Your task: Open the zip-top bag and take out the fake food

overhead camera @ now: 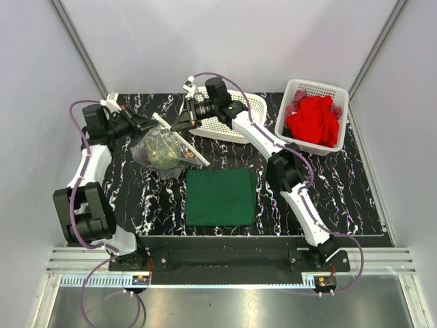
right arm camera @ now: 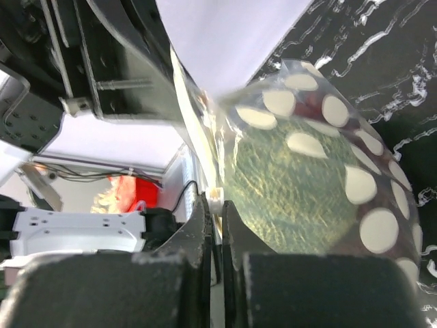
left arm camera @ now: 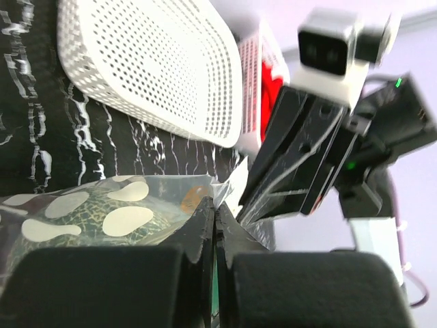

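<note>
All the views show the green ball [right arm camera: 287,184] inside the zip-top bag [overhead camera: 162,152], which is toward the desk's [overhead camera: 355,198] far left corner. A white basket [overhead camera: 239,116] lies just right of it, and the green cloth [overhead camera: 220,196] lies toward the near edge. The left gripper [left arm camera: 215,208] and the right gripper [right arm camera: 217,201] each pinch the bag's rim, jaws together.

On the table [overhead camera: 355,198] there are two white baskets, one far in the middle [overhead camera: 254,102] and one far right [overhead camera: 317,85]. There is one zip-top bag [overhead camera: 162,152] with one green ball [overhead camera: 164,156] visible inside, one green cloth [overhead camera: 220,196] and one red cloth [overhead camera: 313,121].
</note>
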